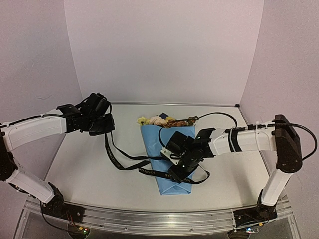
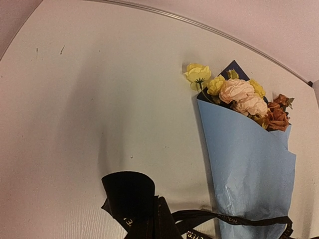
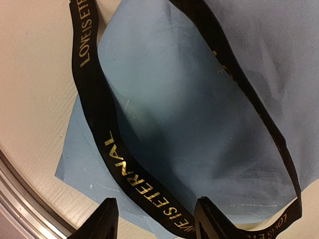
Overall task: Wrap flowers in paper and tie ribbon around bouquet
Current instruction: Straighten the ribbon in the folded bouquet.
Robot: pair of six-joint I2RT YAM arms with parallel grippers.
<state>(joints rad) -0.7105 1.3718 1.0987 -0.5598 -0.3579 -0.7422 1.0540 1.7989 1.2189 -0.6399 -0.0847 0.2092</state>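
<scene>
The bouquet lies in the middle of the table. Its yellow, pink and orange flowers (image 1: 157,120) (image 2: 240,96) stick out of the far end of a light blue paper (image 1: 172,177) (image 2: 249,159) cone. The black ribbon (image 1: 119,157) (image 2: 130,196) (image 3: 112,149), with gold lettering, runs from my left gripper (image 1: 103,130) across the cone's lower part. That gripper is shut on a folded bit of the ribbon, left of the bouquet. My right gripper (image 1: 180,168) (image 3: 157,221) hovers over the cone's narrow end. It is open, and the ribbon passes loosely between its fingers (image 3: 102,219).
A metal rail (image 1: 149,219) (image 3: 17,196) runs along the table's near edge, close to the cone's tip. Pale walls enclose the back and both sides. A round black cable (image 1: 219,115) loops from the right arm above the bouquet.
</scene>
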